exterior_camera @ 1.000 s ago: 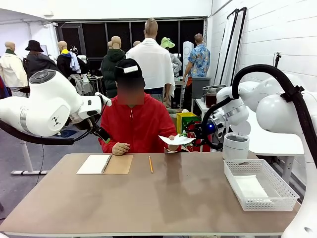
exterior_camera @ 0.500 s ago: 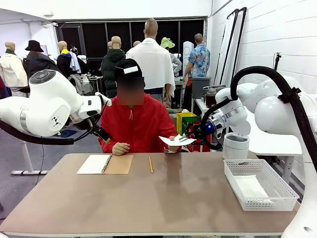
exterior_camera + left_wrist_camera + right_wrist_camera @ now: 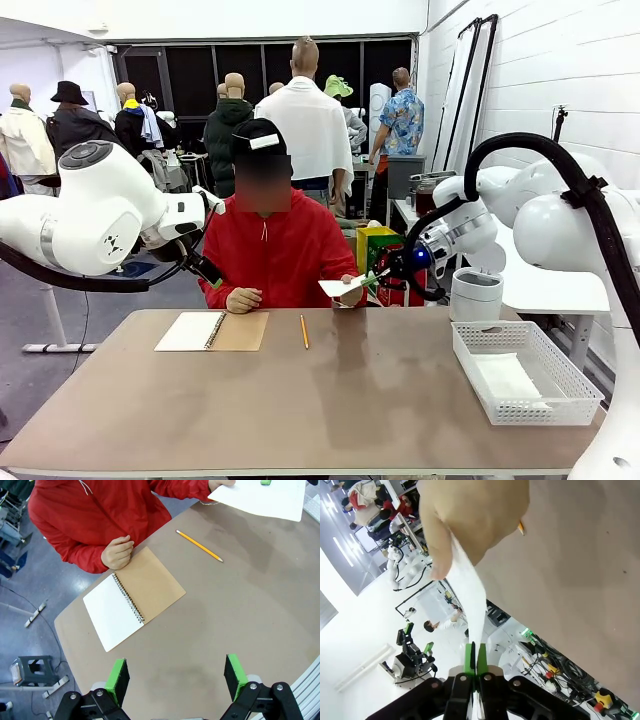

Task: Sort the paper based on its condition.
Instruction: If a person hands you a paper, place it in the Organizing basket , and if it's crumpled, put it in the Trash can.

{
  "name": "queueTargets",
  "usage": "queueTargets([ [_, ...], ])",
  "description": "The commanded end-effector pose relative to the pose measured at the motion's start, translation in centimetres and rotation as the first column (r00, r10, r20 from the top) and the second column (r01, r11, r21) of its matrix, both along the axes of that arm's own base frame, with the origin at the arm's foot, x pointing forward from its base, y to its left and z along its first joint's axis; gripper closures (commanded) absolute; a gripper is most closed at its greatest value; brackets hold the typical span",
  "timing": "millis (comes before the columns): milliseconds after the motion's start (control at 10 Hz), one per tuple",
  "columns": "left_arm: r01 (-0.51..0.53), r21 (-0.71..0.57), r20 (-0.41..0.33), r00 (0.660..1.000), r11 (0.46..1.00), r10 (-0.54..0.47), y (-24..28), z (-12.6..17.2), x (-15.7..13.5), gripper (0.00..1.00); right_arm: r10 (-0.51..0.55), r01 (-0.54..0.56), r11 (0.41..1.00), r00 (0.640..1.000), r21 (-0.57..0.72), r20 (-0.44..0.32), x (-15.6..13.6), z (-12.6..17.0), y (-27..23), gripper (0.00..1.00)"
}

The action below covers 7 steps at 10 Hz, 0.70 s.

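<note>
**White sheet pinched at the handover**

White paper (image 3: 341, 287) hangs in the air above the table's far edge, between the person's hand (image 3: 349, 297) and the right gripper (image 3: 377, 280). The wrist view shows the green pads (image 3: 469, 661) pressed together on the sheet's near edge while the hand holds the other end. The shared hold suggests a handover not yet finished: the robot has its grip and the person has not let go. The sheet looks flat rather than wrinkled, though that is hard to judge edge-on.

A left gripper (image 3: 175, 677) hovers high over the table with its jaws spread and nothing between them, likely waiting its turn.

On the brown table (image 3: 330, 420) lie an open notebook (image 3: 211, 331) and a pencil (image 3: 304, 331), near the person. A white basket (image 3: 522, 371) sits at the robot's right and holds another sheet, probably one sorting spot. Behind the person is a large, busy hall.
</note>
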<state>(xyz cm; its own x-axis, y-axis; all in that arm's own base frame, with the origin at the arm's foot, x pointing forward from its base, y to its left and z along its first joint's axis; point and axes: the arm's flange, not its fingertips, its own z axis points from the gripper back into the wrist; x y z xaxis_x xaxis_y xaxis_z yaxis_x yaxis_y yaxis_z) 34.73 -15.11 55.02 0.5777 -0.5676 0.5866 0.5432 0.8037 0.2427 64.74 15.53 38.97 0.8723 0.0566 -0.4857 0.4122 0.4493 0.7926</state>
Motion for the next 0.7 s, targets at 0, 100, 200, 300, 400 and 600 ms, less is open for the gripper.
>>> queueTargets([
  [0,0.0,0.001,0.001,1.0,1.0,0.0,0.0,0.0,0.0,0.0,0.01,-0.01,0.998,1.0,0.062,-0.003,0.0,1.4,0.1,1.0],
  [100,0.0,0.001,0.001,1.0,1.0,0.0,0.0,0.0,0.0,0.0,0.022,-0.023,0.997,1.0,0.072,0.021,-0.3,2.2,-0.1,1.0],
  [200,0.0,0.001,0.001,1.0,1.0,0.0,0.0,0.0,0.0,0.0,0.037,-0.041,0.998,0.998,0.058,0.06,-0.7,3.2,-0.7,1.0],
  [300,0.0,0.001,0.001,1.0,1.0,0.0,0.0,0.0,0.0,0.0,0.054,-0.057,0.998,0.991,0.024,0.12,-1.0,4.2,-1.7,1.0],
  [400,0.0,0.001,0.001,1.0,1.0,0.0,0.0,0.0,0.0,0.0,0.084,-0.08,0.996,0.977,-0.027,0.197,-1.5,5.4,-3.0,1.0],
  [600,0.0,0.001,0.001,1.0,1.0,0.0,0.0,0.0,0.0,0.0,0.163,-0.087,0.971,0.924,-0.225,0.347,-2.9,7.6,-6.0,1.0],
])
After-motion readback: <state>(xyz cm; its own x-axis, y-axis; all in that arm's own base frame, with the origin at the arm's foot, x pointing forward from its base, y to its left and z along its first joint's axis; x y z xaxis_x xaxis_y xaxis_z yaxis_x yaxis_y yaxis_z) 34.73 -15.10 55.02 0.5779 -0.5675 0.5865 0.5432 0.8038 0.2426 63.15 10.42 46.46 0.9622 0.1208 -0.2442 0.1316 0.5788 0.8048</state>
